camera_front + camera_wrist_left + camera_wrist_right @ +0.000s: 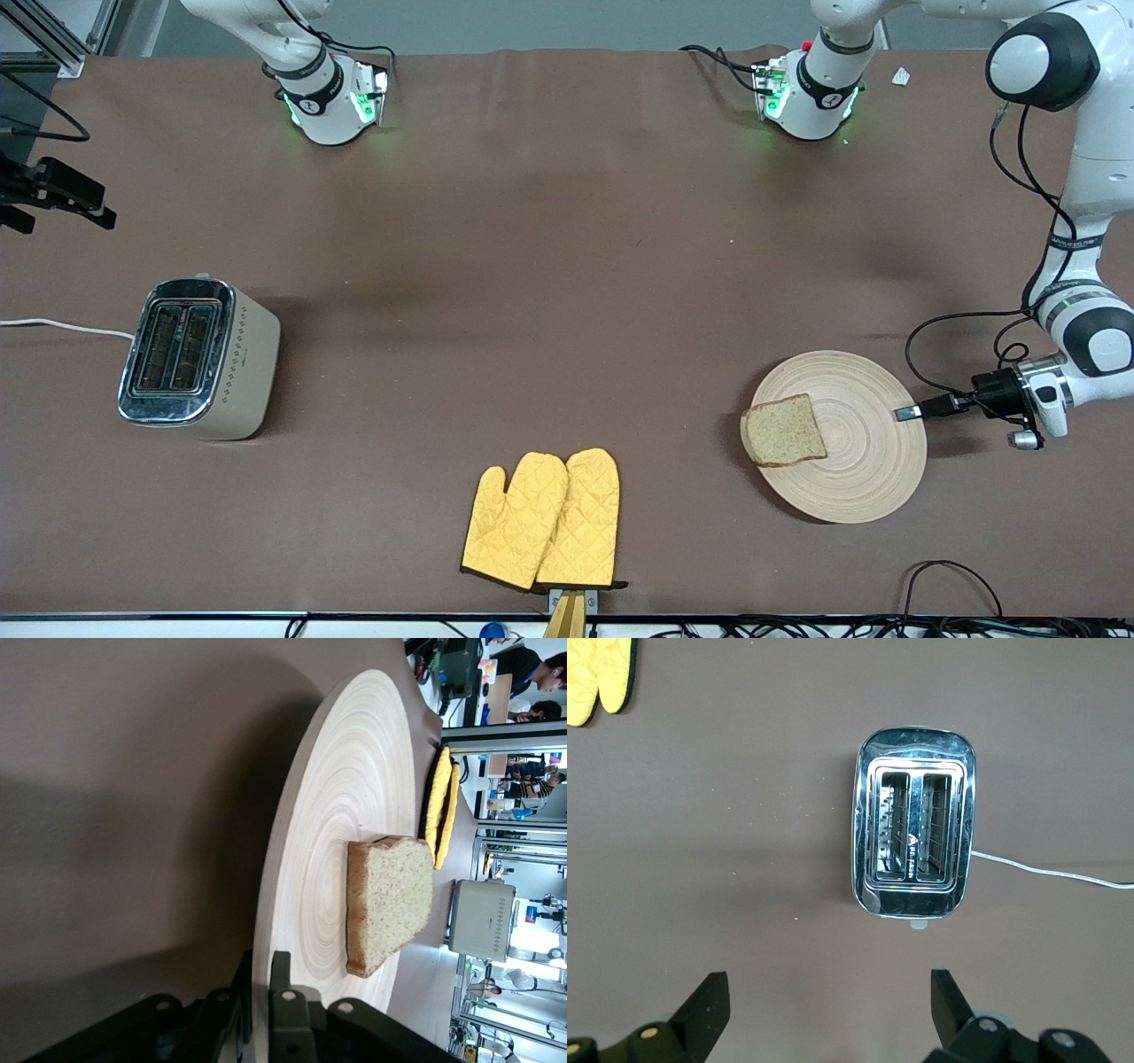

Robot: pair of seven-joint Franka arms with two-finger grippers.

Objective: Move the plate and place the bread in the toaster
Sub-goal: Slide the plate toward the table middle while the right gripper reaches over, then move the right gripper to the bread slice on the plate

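The pale wooden plate (864, 470) lies toward the left arm's end of the table, with the slice of bread (784, 431) flat on it near the rim that faces the toaster. My left gripper (908, 413) is shut on the plate's rim; in the left wrist view its fingers (285, 979) pinch the edge of the plate (354, 815), one above and one below, and the bread (390, 904) lies farther in. The beige toaster (199, 359) stands toward the right arm's end, slots empty. My right gripper (828, 992) hangs open above the table beside the toaster (914, 835), holding nothing.
A pair of yellow oven mitts (542, 521) lies near the table's front edge, between the plate and the toaster. The toaster's white cord (62, 326) runs off the table's end. Cables trail from the left wrist beside the plate.
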